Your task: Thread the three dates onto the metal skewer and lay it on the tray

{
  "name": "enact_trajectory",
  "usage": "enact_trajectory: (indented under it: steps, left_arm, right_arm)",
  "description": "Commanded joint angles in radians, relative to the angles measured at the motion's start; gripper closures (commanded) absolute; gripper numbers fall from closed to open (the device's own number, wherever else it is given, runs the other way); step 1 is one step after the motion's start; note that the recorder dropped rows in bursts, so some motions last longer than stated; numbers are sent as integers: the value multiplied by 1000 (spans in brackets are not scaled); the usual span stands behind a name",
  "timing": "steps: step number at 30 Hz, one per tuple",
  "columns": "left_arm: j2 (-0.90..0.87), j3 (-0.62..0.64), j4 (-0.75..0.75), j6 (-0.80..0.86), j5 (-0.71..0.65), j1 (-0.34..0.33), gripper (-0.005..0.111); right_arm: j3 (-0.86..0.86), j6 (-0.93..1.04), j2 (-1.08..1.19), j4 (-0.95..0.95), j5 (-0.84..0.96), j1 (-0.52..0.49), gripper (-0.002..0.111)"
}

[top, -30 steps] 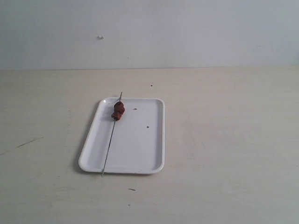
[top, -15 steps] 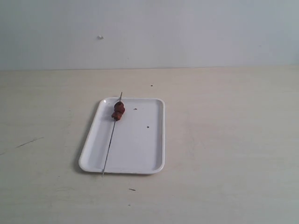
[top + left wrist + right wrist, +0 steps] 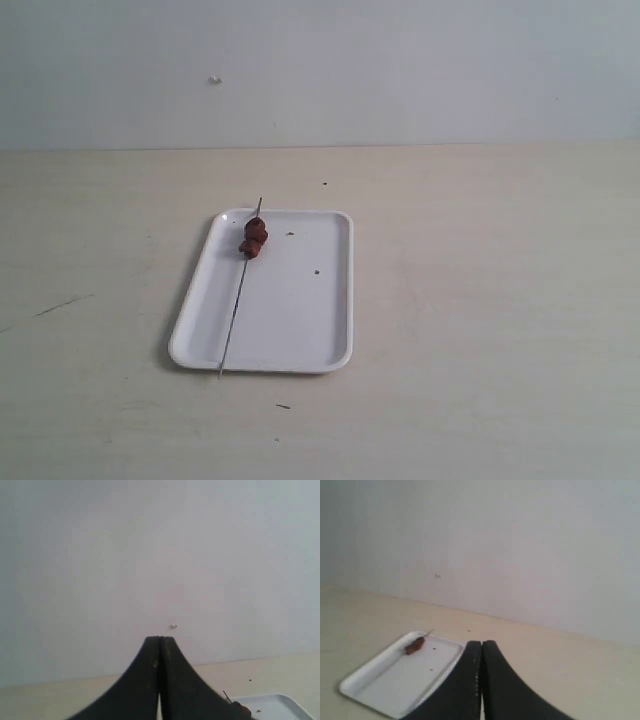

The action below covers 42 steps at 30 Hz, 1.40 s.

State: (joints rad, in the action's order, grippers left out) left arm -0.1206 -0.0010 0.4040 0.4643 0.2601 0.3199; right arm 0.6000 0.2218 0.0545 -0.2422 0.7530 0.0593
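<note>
While both arms sit back off the table, the left gripper (image 3: pixel 159 652) and right gripper (image 3: pixel 481 655) are clenched on nothing. Across the white tray (image 3: pixel 300 330) lies the thin grey metal skewer (image 3: pixel 236 305), overhanging its near rim, with wrinkled reddish-brown dates (image 3: pixel 253 238) bunched toward its far rim.

A pale beige table (image 3: pixel 480 300) meets a plain white wall (image 3: pixel 400 70) bearing one small mark (image 3: pixel 214 80).

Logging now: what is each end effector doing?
Left end effector: closed, empty.
Right end effector: closed, empty.
</note>
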Motion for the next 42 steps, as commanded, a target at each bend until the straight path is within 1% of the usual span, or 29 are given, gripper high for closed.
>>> enact_trajectory:
  steps: [1, 8, 10, 13, 15, 18, 20, 22, 24, 28, 31, 35, 39, 42]
  left_arm:
    - [6, 1, -2, 4, 2, -2, 107]
    - [6, 1, -2, 4, 2, -2, 107]
    - [6, 1, -2, 4, 2, -2, 107]
    - [6, 1, -2, 4, 2, -2, 107]
    - [6, 1, -2, 4, 2, -2, 107]
    - [6, 1, -2, 4, 2, -2, 107]
    - [6, 1, -2, 4, 2, -2, 107]
    - [6, 1, -2, 4, 2, -2, 107]
    - [6, 1, -2, 4, 2, -2, 107]
    - [6, 1, -2, 4, 2, -2, 107]
    - [6, 1, -2, 4, 2, -2, 107]
    - [6, 1, -2, 4, 2, -2, 107]
    - [6, 1, -2, 4, 2, -2, 107]
    - [6, 1, -2, 4, 2, -2, 107]
  right_arm:
    - [-14, 19, -55, 158, 17, -2, 108]
    - [-7, 14, -55, 143, 7, -2, 108]
    - [-7, 21, -55, 147, -65, -2, 108]
    - [-49, 9, -55, 143, -281, -26, 108]
    - [-97, 1, -55, 126, -390, -102, 108]
    - [-180, -7, -55, 69, -434, -267, 108]
    - [-236, -7, -55, 27, -442, -357, 108]
    - [-297, -7, -55, -2, -446, -421, 108]
    - [-353, -9, -55, -19, -454, -449, 108]
    - [-464, -6, -55, -19, -491, -455, 108]
    - [-516, -6, -55, -21, -505, -455, 108]
    - [-546, -10, -55, -21, -511, -455, 108]
    - [-550, -10, -55, 34, -514, -455, 108]
    - [-585, -17, -55, 59, -519, -455, 108]
